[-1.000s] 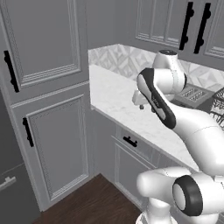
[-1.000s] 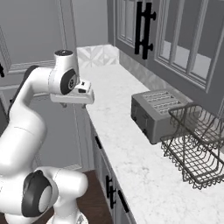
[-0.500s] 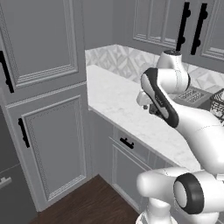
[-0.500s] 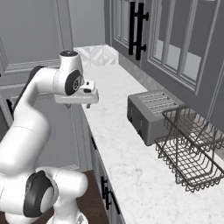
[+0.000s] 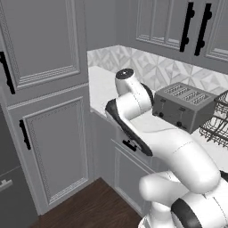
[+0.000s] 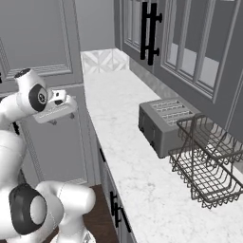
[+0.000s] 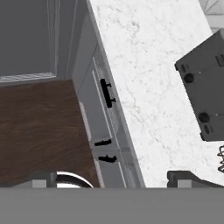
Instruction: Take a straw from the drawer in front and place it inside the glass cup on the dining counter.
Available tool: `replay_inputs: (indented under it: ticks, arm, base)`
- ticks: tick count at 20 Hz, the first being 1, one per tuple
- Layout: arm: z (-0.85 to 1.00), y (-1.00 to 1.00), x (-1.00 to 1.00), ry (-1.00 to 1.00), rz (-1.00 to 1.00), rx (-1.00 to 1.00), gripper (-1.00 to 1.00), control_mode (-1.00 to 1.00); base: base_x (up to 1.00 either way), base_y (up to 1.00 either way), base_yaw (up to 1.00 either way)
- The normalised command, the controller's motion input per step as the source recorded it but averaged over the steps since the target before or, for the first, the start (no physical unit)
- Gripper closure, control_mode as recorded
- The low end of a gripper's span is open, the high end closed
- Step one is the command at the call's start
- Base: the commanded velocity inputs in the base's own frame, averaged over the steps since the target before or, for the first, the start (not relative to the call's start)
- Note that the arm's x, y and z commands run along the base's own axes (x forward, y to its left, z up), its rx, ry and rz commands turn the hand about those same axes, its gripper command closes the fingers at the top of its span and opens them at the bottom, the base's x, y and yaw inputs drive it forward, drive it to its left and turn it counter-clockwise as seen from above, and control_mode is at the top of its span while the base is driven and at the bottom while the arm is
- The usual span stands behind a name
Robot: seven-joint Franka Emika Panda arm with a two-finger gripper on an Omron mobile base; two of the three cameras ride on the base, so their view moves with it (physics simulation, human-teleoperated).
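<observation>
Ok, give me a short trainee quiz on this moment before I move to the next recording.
1. True or false: the drawer under the counter stands pulled open.
2. What sits beside the toaster on that counter? A) wire dish rack B) kettle C) frying pan
3. Fill in: the gripper has its jaws ___ and holds nothing.

Key: 1 false, it is shut; 2 A; 3 open.
</observation>
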Motion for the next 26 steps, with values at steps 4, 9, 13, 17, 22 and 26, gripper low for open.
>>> replay_inputs:
  ticks: [4,9,13,17,22,26]
  arm:
    - [-0.72,0.61,0.31,0.00,0.00,-0.37,-1.00,-1.00]
    - [-0.80,0.52,0.32,0.00,-0.02,-0.42,-1.00,-1.00]
    - [-0.85,0.43,0.21,0.00,-0.05,-0.43,-1.00,-1.00]
    - [-0.73,0.06,0.00,0.00,-0.09,-0.33,-1.00,-1.00]
    - [-0.68,-0.07,0.22,0.00,-0.17,-0.22,-1.00,-1.00]
    - [-0.42,-0.26,0.45,0.00,-0.25,-0.16,-1.00,-1.00]
  base:
    - [0.00,0.00,0.00]
    - [0.00,0.00,0.00]
    - [0.00,0.00,0.00]
    - [0.00,0.00,0.00]
    - [0.00,0.00,0.00]
    - [0.00,0.00,0.00]
